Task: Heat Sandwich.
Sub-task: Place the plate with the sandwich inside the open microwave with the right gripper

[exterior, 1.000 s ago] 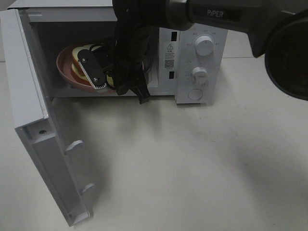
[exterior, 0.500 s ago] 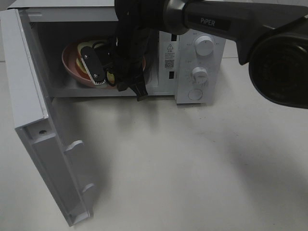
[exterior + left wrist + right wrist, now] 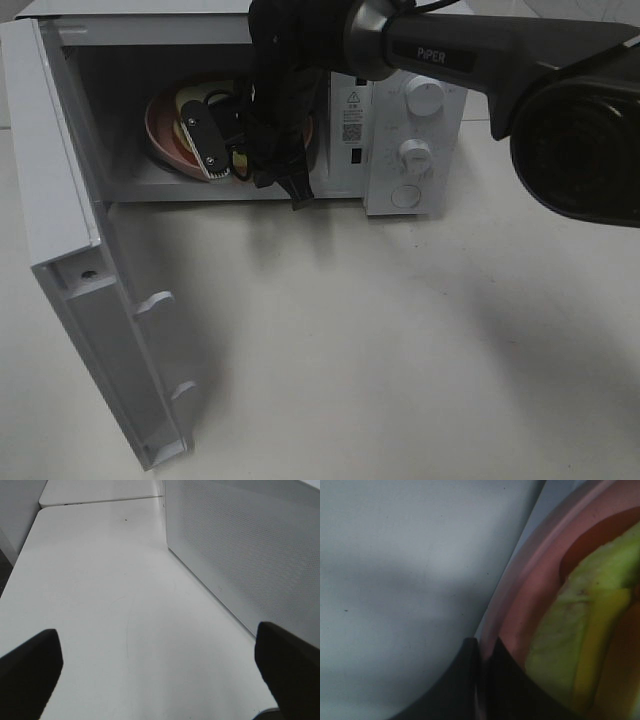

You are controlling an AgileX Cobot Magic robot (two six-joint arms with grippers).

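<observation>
Left gripper: dark fingers spread wide with nothing between them, over the white bench and beside a white perforated panel.

White microwave oven: its white door stands swung open at the left. Inside the cavity a round pink plate carries the sandwich, white bread with yellow-green filling. Whether the plate rests on the cavity floor cannot be told.

Right gripper: reaches into the cavity, black fingers pressed together on the plate's rim, just beside the sandwich.

Two round white knobs sit on the control panel at the right.
</observation>
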